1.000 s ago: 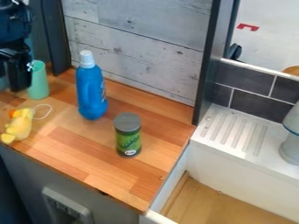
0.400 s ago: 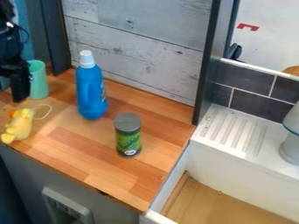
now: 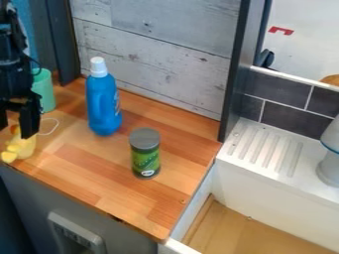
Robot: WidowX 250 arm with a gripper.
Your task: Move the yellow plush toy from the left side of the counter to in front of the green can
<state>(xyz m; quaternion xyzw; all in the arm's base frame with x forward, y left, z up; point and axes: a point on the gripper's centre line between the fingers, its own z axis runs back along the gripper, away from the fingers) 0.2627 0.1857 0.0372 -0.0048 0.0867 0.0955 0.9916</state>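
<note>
In the camera view, the can (image 3: pixel 145 153) bears a green label (image 3: pixel 145 161) with pale marks and a small white patch near its base, and the blue bottle (image 3: pixel 102 106) has a label strip on its right side; the print on both is too small to make out. The gripper (image 3: pixel 15 130) hangs at the left edge with its 2 black fingers spread wide apart, and nothing is clamped between them. Below and partly behind them, the yellow plush toy (image 3: pixel 25 149) lies on the wooden counter (image 3: pixel 79 171), its orange part showing in the gap; whether a fingertip touches it, I cannot tell. A thin white loop (image 3: pixel 54 126) sits just beside the toy, to the right of the nearer finger. The green cup (image 3: pixel 46 92) stands behind the gripper, partly covered by it, with the bottle and can upright farther right.
</note>
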